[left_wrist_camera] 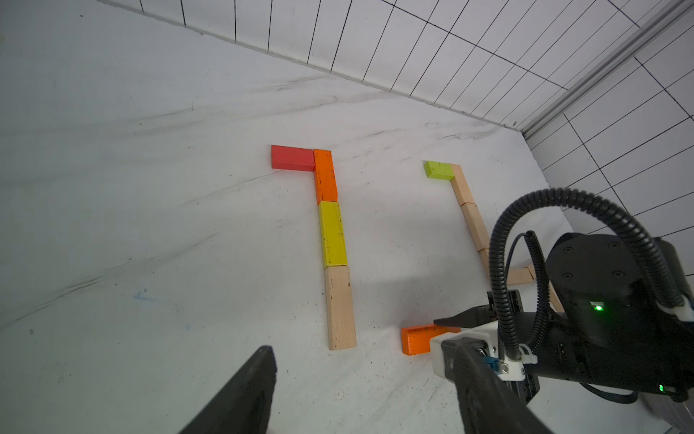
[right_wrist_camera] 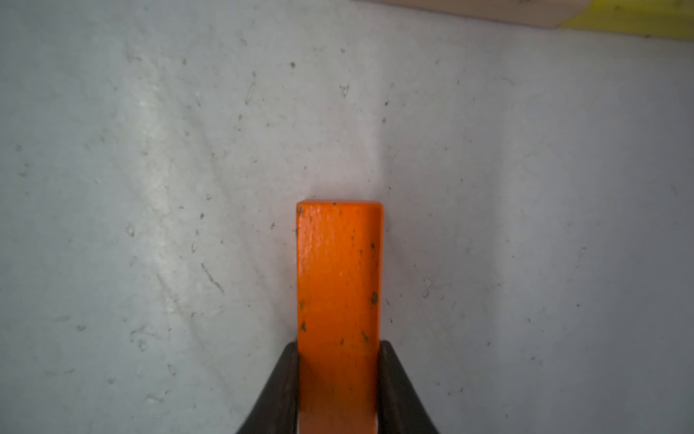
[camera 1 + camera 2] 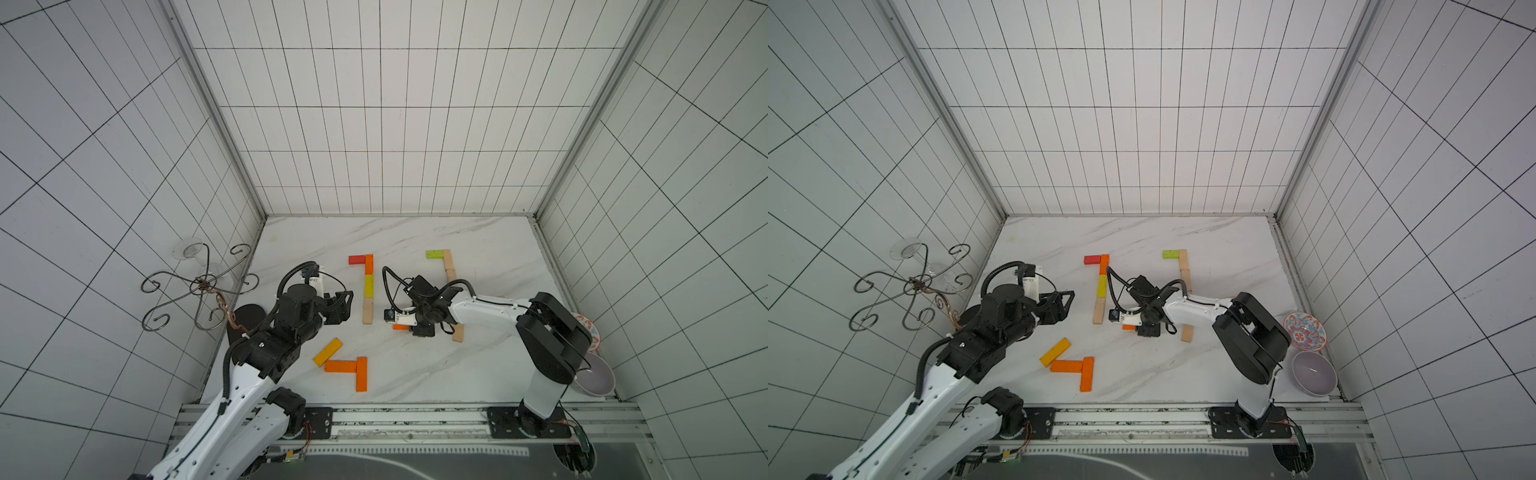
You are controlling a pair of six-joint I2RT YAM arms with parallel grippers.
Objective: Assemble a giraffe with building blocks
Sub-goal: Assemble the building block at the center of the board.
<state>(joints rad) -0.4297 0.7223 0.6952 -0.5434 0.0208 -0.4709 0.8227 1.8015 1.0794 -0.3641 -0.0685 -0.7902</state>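
Now my right tool (image 2: 338, 347) clamps narrow on the orange block (image 3: 400, 327), below centre in both top views, long axis horizontal, free end pointing left; left tool (image 1: 362, 357) gapes, empty.

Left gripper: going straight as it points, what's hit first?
Likely the wooden block, right ahead of the left gripper. The gripper's height is unclear, so it might pass over.
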